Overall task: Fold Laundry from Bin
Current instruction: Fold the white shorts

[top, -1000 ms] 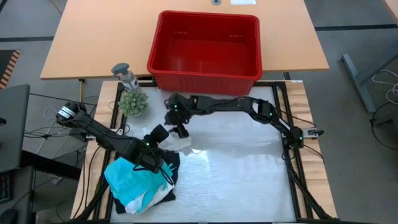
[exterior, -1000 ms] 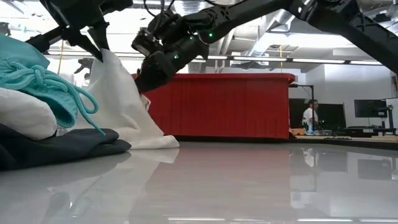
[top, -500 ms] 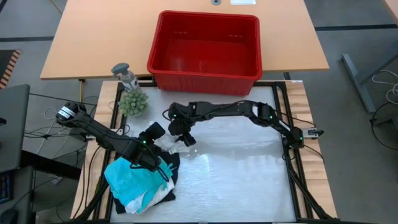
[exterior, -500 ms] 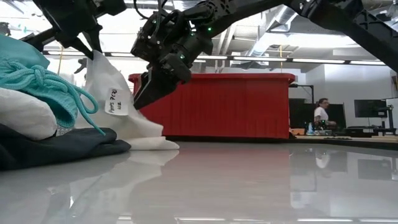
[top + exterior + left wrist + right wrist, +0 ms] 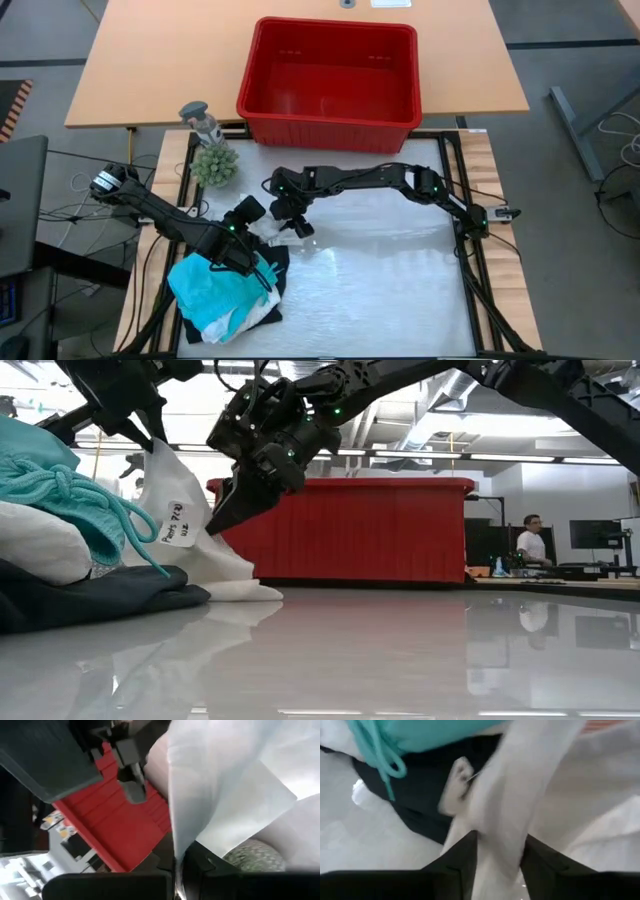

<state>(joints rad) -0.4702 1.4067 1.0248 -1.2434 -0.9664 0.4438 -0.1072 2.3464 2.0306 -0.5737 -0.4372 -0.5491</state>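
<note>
Low view shows the left end effector (image 5: 150,435) shut on the top of a white garment (image 5: 190,545), lifted beside the pile on the table's (image 5: 380,290) left. The right end effector (image 5: 222,512) has its fingers around the cloth's edge; whether it grips already I cannot tell. It should close firmly before both spread the cloth flat.

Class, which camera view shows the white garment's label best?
The low view: the label faces that camera, its handwriting visible on the white garment hanging beside the right gripper. The high view shows only a white scrap between the arms; both wrist views show white cloth close up, the label only in the right one, blurred and at a slant.
</note>
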